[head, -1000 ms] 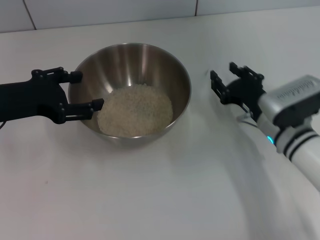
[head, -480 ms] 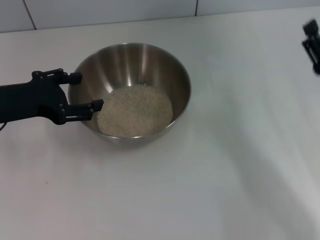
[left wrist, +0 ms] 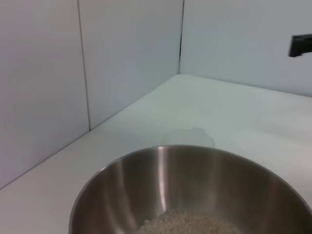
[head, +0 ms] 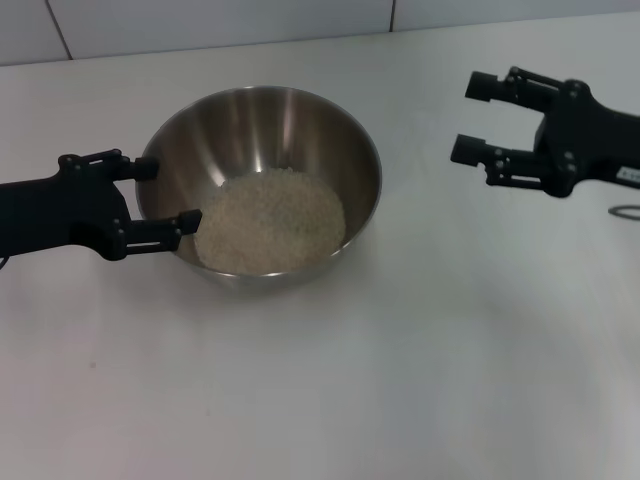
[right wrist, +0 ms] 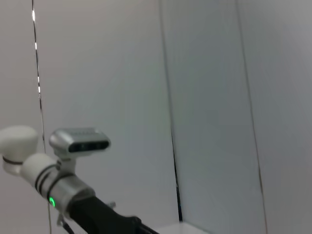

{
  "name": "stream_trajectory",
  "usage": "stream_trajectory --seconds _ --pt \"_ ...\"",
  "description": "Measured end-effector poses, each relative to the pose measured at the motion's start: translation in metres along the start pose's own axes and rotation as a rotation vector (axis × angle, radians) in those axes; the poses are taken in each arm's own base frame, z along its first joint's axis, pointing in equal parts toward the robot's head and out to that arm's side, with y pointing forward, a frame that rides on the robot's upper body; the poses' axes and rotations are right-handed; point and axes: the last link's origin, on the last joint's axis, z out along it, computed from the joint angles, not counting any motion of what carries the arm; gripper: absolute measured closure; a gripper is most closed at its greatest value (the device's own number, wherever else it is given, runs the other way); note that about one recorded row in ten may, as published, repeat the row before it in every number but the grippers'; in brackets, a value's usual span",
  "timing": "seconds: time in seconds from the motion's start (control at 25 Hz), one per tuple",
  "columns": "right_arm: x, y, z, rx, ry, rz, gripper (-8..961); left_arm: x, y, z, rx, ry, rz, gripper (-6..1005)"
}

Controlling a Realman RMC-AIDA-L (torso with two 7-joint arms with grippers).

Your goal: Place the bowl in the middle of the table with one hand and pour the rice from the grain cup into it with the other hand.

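The steel bowl (head: 300,125) stands on the white table (head: 350,380), left of the middle, holding a heap of rice (head: 270,220). My left gripper (head: 172,192) is open at the bowl's left side, both fingertips reaching over the rim there. My right gripper (head: 465,118) hovers open and empty to the right of the bowl, fingers pointing toward it. A thin grey ring (head: 625,212) at the right edge is part of my right arm. The left wrist view shows the bowl (left wrist: 161,180), the rice (left wrist: 190,225) and a faint clear round shape (left wrist: 187,138) beyond them.
A tiled white wall (head: 220,25) closes off the table's far side. Bare table lies in front of the bowl and between the bowl and the right gripper. The right wrist view shows only wall and a distant arm (right wrist: 73,195).
The right arm swung mostly out past the right edge, then came back in with its open gripper pointing left. The left gripper drew back slightly from the bowl.
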Motion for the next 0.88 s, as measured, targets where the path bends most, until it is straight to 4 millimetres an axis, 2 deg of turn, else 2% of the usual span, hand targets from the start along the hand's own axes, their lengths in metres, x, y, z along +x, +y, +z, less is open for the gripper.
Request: stream_trajectory --seconds 0.24,0.36,0.56,0.88 --pt "-0.027 -0.01 0.016 -0.006 0.208 -0.035 155 -0.001 0.003 0.001 -0.012 -0.007 0.005 167" --pt "-0.035 -0.013 0.019 -0.034 0.235 0.004 155 -0.001 0.004 0.002 -0.017 -0.009 0.007 167" --pt "-0.036 -0.015 0.021 -0.046 0.291 0.011 155 0.0 0.004 0.002 -0.018 -0.009 0.008 167" --pt "-0.027 -0.01 0.025 -0.057 0.329 0.006 155 0.001 0.004 0.002 -0.015 -0.008 -0.001 166"
